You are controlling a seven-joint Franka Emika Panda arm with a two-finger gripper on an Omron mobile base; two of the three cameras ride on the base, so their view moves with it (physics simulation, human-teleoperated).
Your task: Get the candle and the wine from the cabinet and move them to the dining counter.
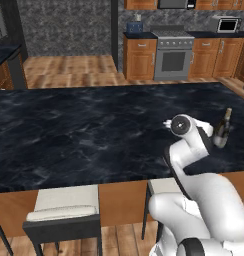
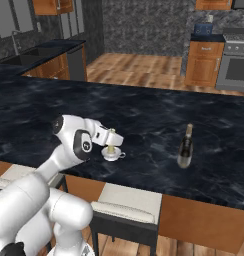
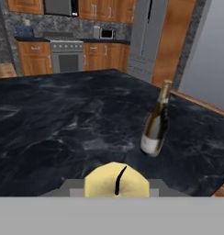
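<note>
I am holding the candle [image 2: 112, 151] in my gripper [image 2: 111, 144], with my fingers squeezed shut on it. It looks like it is just touching down on the dining counter [image 1: 69, 130], close to the front edge on my side. The wine [image 2: 185, 147] already stands upright on the same black top, well apart from the candle, off to one side.

What could go wrong? If I let go while the candle is tipped, it could wobble and roll toward that near edge — and the stools [image 1: 64, 207] and floor are right below. If I pull my hand back sideways, I could drag the candle with me. A wide swing toward the wine could knock the tall bottle over.

There is lots of open black counter ahead and to the side — so lifting straight up seems safest.
</note>
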